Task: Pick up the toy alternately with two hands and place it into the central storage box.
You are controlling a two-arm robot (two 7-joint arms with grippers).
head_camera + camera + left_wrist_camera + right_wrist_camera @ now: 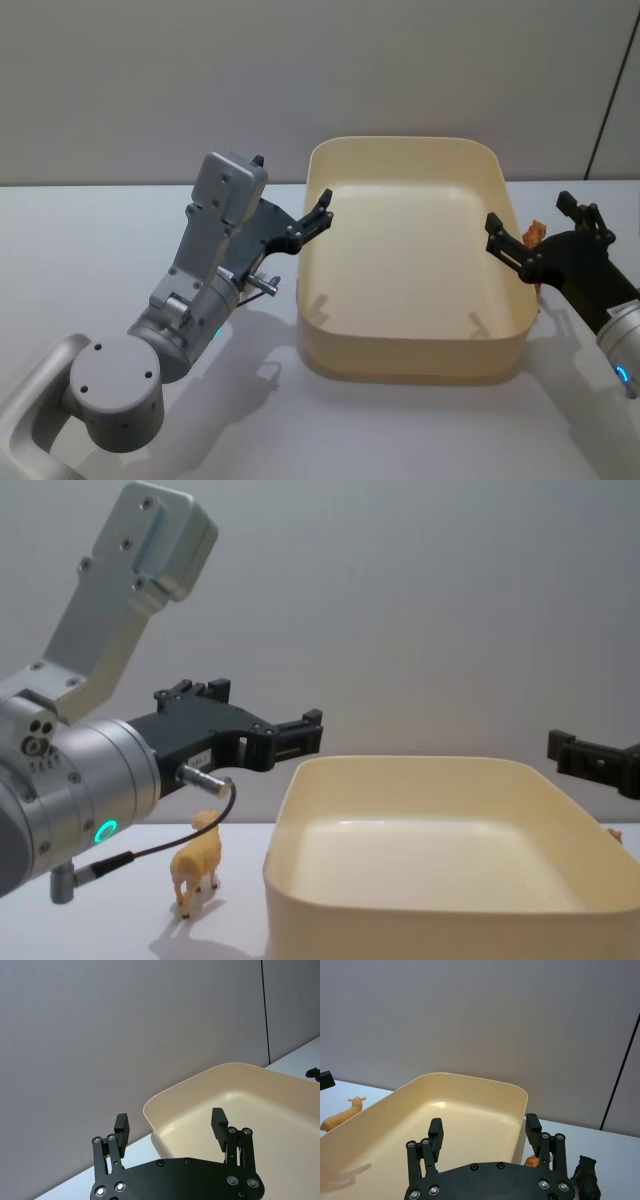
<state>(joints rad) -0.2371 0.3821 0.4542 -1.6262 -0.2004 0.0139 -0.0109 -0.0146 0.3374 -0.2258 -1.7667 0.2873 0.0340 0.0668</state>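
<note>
Head view: left gripper [314,214] and right gripper [528,212] (black, flat-fingered) gape empty beside the smooth cream tub [400,355].

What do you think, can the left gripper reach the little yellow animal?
Probably yes: the left gripper hangs open above the yellow animal, which stands free on the table beside the storage box, nothing covering it.

The cream-yellow storage box [410,352] sits upright at centre; a yellow toy lamb [197,866] stands beside its left wall
</note>
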